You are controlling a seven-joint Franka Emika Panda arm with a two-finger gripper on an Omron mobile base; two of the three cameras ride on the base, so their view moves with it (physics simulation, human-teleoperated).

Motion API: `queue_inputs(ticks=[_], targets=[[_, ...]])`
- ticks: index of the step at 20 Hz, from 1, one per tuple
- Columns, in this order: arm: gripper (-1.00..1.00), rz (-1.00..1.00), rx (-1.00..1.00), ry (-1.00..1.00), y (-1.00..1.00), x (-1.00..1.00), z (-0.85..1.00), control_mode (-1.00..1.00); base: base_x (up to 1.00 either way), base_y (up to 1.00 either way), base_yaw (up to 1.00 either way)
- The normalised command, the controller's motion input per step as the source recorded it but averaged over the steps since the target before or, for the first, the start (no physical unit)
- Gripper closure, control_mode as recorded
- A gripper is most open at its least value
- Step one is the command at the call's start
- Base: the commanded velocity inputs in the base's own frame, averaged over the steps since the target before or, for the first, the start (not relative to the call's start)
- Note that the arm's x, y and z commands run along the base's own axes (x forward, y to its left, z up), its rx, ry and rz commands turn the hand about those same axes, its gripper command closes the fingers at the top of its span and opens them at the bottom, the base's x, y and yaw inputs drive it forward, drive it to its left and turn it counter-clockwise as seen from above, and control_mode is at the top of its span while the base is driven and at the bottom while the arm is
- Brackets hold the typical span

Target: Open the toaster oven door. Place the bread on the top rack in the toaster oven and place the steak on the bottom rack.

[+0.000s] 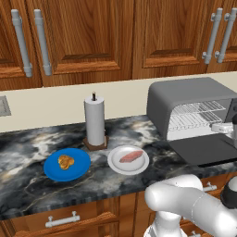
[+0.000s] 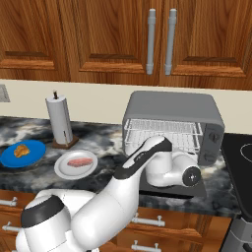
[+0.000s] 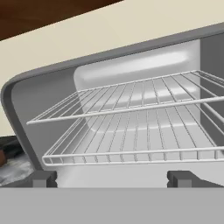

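Observation:
The gray toaster oven (image 1: 185,92) stands at the right of the counter. Its dark door (image 1: 208,149) lies folded down flat in front of it. Inside are the top rack (image 3: 131,98) and the bottom rack (image 3: 140,135), both bare. My gripper (image 3: 111,179) hovers low over the lowered door, facing the cavity, open with nothing between its fingertips (image 3: 43,178). The golden-brown bread (image 1: 65,161) rests on a blue plate (image 1: 51,172) to the left. The pink-red steak (image 1: 131,156) lies on a white plate (image 1: 115,165) beside it.
A white paper-towel roll (image 1: 95,121) stands upright on a wooden base behind the two plates. A dark cooktop (image 2: 238,157) adjoins the oven on its right. Wooden cabinets hang above the counter and drawers run below its edge.

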Motion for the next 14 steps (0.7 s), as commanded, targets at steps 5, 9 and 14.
queue_inputs(ticks=[5,9,14], targets=[[-1.0,-0.05,0.0,-0.19,-0.03,0.16,-0.1,-1.0,0.0,0.0,0.0],[-1.0,-0.11,0.0,-0.08,-0.03,0.14,-0.11,-1.0,0.0,0.0,0.0],[-1.0,-0.12,0.0,0.0,-0.11,0.24,-0.01,-1.0,0.0,0.0,0.0]])
